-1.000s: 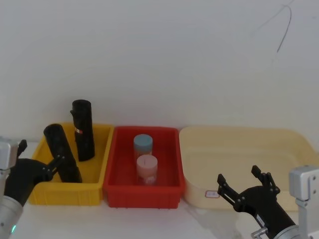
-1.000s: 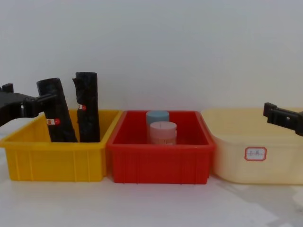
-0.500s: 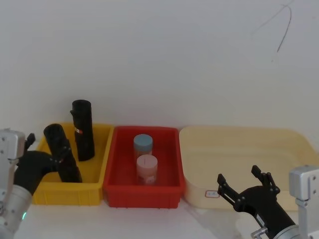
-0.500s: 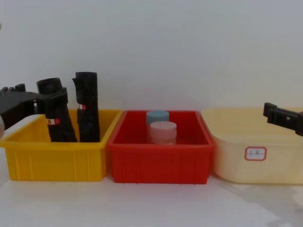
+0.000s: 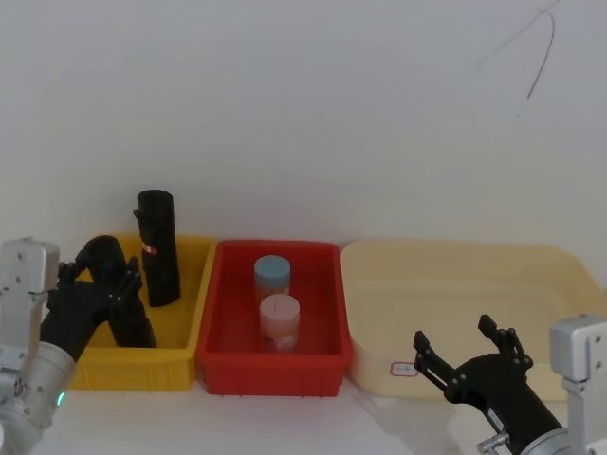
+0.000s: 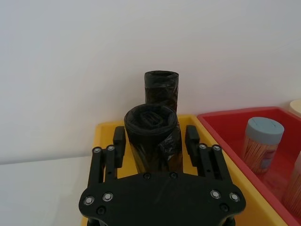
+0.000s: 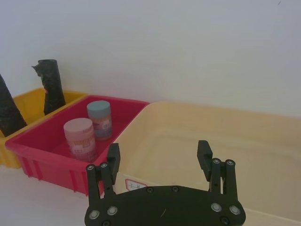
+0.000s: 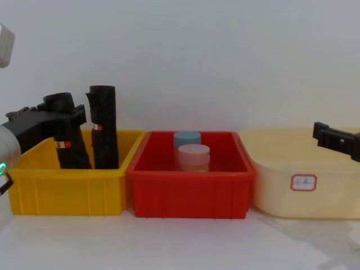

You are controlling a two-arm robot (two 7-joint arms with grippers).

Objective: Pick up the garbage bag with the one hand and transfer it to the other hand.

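Note:
The garbage bag [image 5: 134, 323], a tight black roll with a red-and-white label, leans in the yellow bin [image 5: 202, 296]. My left gripper [image 5: 100, 276] is open, with one finger on each side of the roll's upper part. In the left wrist view the garbage bag [image 6: 151, 128] fills the gap between the fingers [image 6: 118, 141], with a sliver of space on one side. From the chest the left gripper [image 8: 55, 116] sits level with the top of the garbage bag [image 8: 70, 155]. My right gripper [image 5: 465, 356] hovers open and empty at the near rim of the cream tub [image 5: 455, 284].
A second black roll [image 5: 159, 256] with a loose flap stands upright just behind the bag in the same bin. The red bin [image 5: 270, 366] in the middle holds a blue-lidded jar [image 5: 271, 275] and a pink jar [image 5: 280, 320]. A white wall stands close behind.
My left gripper has moved forward over the yellow bin, and its fingers now straddle the bag's top. The right gripper and both rolls have stayed put.

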